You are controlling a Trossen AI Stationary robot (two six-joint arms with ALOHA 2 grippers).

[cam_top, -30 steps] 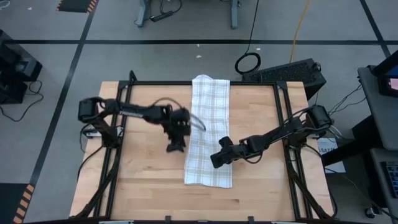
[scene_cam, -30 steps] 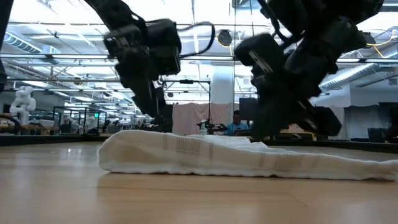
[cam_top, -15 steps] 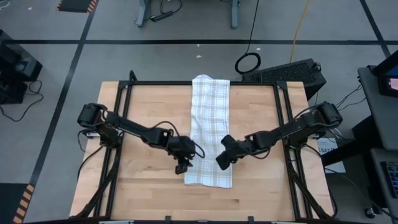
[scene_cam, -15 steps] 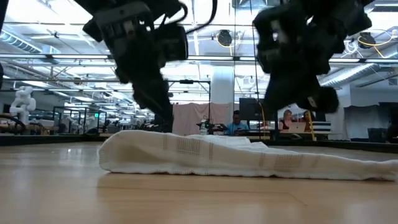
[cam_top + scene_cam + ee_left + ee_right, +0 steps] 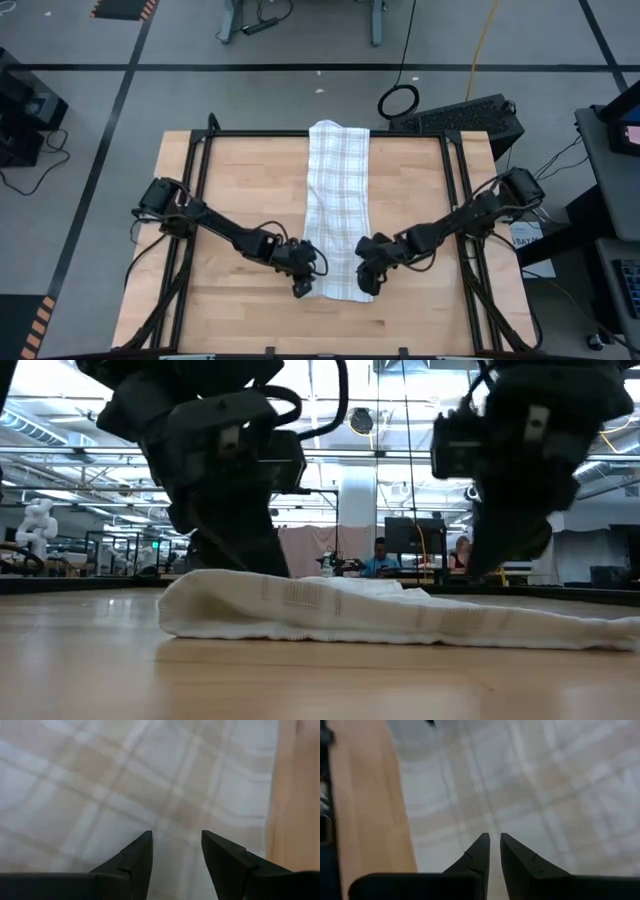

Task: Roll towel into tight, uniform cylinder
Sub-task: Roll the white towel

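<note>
So far the towel (image 5: 338,205) is lying folded into a long flat strip down the table's middle, not yet rolled. Both grippers are hovering over its near end: left gripper (image 5: 301,289) standing partly open, right gripper (image 5: 368,284) nearly shut, neither holding cloth

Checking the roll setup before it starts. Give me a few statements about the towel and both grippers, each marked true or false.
1. The towel lies flat in a long folded strip. True.
2. The left gripper is at the towel's near end. True.
3. The right gripper is parked off the table. False: it is over the towel's near end.
4. The left gripper holds a lifted corner. False: its fingers stand apart above flat cloth.
5. The towel is already rolled. False.
</note>
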